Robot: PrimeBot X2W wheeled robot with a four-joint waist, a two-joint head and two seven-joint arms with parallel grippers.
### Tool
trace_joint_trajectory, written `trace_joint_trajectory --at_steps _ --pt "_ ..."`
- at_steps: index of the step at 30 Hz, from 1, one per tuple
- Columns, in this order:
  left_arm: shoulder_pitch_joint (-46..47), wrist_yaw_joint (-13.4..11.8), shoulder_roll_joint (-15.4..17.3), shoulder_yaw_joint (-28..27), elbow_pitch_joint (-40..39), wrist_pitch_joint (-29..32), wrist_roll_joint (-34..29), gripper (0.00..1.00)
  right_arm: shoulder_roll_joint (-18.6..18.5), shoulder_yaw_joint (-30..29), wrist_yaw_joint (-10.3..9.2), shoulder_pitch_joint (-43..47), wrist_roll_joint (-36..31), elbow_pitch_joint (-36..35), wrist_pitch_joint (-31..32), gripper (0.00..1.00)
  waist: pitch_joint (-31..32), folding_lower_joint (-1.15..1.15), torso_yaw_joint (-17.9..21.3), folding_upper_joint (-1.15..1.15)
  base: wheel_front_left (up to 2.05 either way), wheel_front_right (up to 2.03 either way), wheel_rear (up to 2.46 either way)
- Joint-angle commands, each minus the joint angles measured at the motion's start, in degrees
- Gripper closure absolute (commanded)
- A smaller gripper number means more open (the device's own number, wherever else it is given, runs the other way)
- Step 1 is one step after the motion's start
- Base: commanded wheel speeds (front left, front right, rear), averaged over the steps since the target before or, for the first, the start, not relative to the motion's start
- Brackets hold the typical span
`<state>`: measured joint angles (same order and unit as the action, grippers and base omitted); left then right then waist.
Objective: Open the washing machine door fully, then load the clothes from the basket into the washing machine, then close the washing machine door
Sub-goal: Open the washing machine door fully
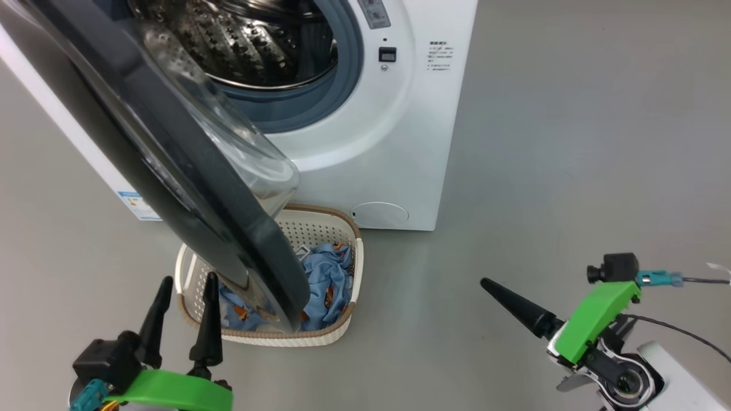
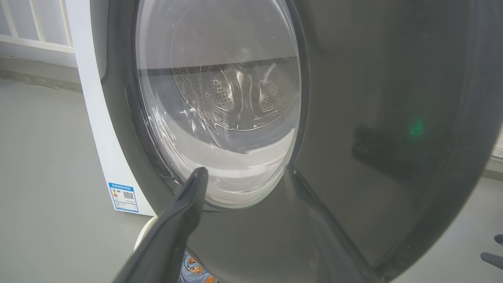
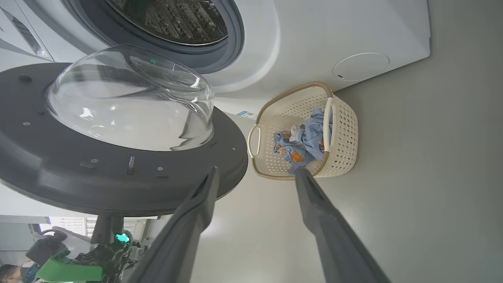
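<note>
You had the washing machine door (image 1: 188, 171) swung out from the washing machine (image 1: 400, 142), its black rim and bulging glass window hanging over the left part of the basket (image 1: 320, 231). The basket sat on the grey floor (image 1: 571, 171) just in front of the washer's lower front panel. The clothes (image 1: 328, 279) lay inside it, light blue with small orange-brown figures, partly hidden by the door's lower edge in the head view. The machine's mouth stood uncovered, with the grey gasket (image 1: 297, 111) and the perforated steel drum (image 1: 257, 45) showing beyond the door. Your left gripper (image 1: 189, 278) was at the lower left, jaws released and holding nothing, fingers pointing at the door's outer face near its bottom rim. In its wrist view the two fingers framed the lower edge of the glass, and you could not tell whether either tip touched the door. Your right gripper (image 3: 256, 170) was well to the right of the basket over bare floor, its jaws likewise spread wide with nothing between them, aimed toward the basket. A small blue label sticker (image 1: 137, 205) sat low on the washer's front panel.
</note>
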<state>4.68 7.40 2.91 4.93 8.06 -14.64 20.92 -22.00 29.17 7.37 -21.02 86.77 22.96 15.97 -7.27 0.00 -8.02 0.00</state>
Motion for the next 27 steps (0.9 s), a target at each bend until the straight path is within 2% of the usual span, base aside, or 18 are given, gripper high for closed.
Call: trace_joint_trajectory --at_steps 1,9,19,27 --pt "0.4 0.1 1.2 -2.2 -1.5 -0.4 -0.7 0.00 -1.2 0.9 0.12 1.1 -1.5 -1.0 -1.8 0.00 0.2 0.00 0.5 0.00 0.00 0.00 0.00" --pt "-0.1 0.1 1.3 -2.7 -1.2 -0.4 -0.8 0.00 -4.7 3.7 0.12 1.8 -7.7 1.7 -12.7 0.00 0.7 0.00 1.4 0.00 0.00 0.00 0.00" --pt "-0.5 0.1 1.2 -3.0 -1.0 -0.4 -0.8 0.00 -7.0 8.0 0.12 0.8 -12.6 6.4 -25.9 0.00 1.0 0.00 1.5 0.00 0.00 0.00 0.00" --pt "-0.7 0.1 1.1 -3.4 -1.1 -0.4 -1.0 0.00 -7.4 9.4 0.12 -0.9 -15.7 9.7 -30.8 0.00 1.2 0.00 1.4 0.00 0.00 0.00 0.00"
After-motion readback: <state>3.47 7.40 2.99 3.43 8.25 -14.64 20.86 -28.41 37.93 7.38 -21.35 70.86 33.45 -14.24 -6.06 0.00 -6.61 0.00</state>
